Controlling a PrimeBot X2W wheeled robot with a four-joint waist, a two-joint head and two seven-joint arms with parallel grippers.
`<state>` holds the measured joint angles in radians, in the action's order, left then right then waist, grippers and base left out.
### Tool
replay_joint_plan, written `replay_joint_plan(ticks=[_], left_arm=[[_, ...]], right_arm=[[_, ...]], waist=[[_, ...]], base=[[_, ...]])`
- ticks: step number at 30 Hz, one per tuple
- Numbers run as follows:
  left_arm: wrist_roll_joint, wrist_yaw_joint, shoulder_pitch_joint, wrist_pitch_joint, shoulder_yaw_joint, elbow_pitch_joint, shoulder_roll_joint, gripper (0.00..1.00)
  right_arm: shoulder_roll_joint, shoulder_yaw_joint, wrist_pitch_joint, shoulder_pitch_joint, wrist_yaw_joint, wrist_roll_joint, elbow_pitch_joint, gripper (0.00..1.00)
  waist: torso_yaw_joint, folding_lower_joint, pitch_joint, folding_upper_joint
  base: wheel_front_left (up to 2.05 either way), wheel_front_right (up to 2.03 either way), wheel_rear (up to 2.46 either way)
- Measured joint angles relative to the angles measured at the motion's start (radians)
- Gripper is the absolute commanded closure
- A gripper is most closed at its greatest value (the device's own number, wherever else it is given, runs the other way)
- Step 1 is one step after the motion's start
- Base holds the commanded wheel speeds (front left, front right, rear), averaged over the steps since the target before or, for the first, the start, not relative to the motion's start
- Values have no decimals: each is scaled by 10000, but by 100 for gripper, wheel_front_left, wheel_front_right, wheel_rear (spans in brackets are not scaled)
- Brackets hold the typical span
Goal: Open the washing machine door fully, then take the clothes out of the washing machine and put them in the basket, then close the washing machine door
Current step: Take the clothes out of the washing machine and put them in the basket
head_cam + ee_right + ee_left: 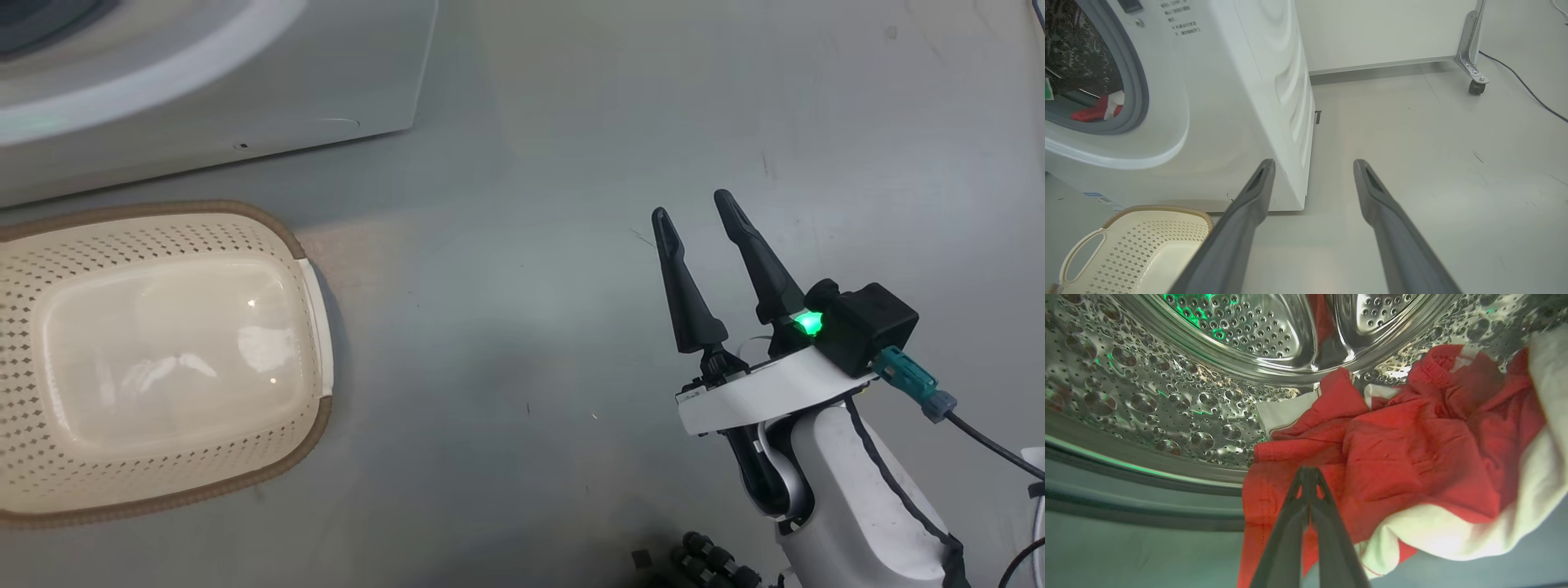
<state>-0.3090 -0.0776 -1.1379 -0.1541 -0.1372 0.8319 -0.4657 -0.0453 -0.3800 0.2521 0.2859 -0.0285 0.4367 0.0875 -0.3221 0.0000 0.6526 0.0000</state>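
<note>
Step in hand: unloading, first grab. Judged from the right wrist view, the mouth of the washing machine [1229, 102] was unobstructed inside its grey gasket [1138, 81], so the washing machine door step looked done.

Left gripper [1308, 470] was inside the steel drum [1167, 396], fingers pressed together at the tips on the near edge of the clothes [1412, 449]. It looked like a pinch on red fabric, though how much cloth was caught I couldn't tell. The clothes lay bunched at the drum's front, red with white panels, and part of them spilled over the lip toward the camera.

Right gripper [691, 206] was wide open and holding nothing, hovering over the floor [531, 343], well apart from the machine.

The basket [302, 245] sat on the floor just in front of the machine, nothing in it.

Next move, my read: draw the left arm straight back out of the opening, lift enough for trailing fabric to clear the gasket, swing over the basket and release. Risk: a thin pinch slipping, or only one garment coming out. A second reach would probably be needed before closing the door.
</note>
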Motion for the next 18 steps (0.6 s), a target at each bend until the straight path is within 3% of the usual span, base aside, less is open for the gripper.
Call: replay_joint_plan(ticks=[18], left_arm=[[-585,-418,1918,2370,-385,291,1507,100]], right_arm=[[-12,880,0,-140,-224,-535,663,0]], waist=[[710,0,-1789,0]], base=[[0,0,0]])
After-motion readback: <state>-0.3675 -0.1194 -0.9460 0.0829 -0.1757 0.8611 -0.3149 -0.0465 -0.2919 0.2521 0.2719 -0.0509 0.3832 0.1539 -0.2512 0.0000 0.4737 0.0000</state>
